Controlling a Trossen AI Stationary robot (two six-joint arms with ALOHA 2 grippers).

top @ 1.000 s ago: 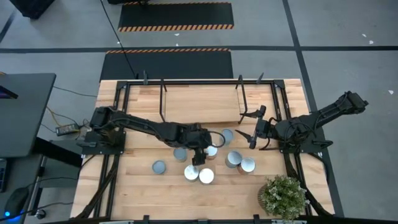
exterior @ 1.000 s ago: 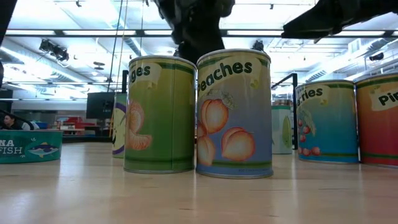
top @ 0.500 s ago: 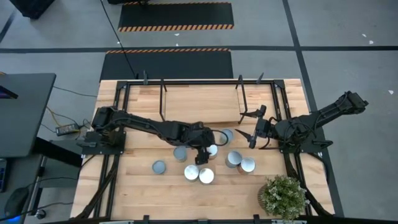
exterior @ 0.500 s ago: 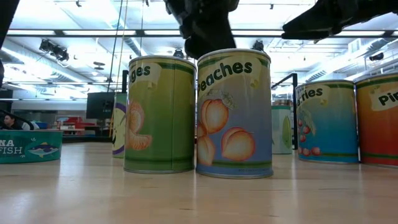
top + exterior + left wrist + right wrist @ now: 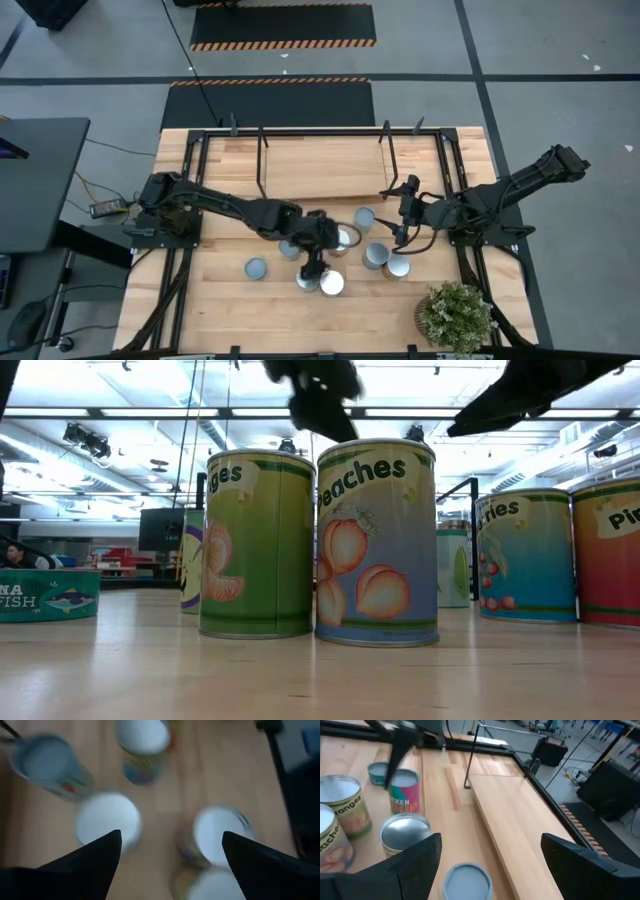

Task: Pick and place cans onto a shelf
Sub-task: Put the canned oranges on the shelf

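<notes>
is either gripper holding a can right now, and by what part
Nothing is held. The left gripper hangs open above the cans, and the right gripper is open and empty too.

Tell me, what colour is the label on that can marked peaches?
The peaches can is yellow-green fading to blue, printed with orange peaches; the low view shows it best.

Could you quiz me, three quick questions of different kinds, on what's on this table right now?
1. True or false: a can already stands on the shelf.
2. Which fruit is named on the can nearest the low camera? A cherries, B peaches, C pears.
3. Fill in: the left hand hangs open above the ___.

Key: 1 false; 2 B; 3 cans. The right hand is open too.
</notes>
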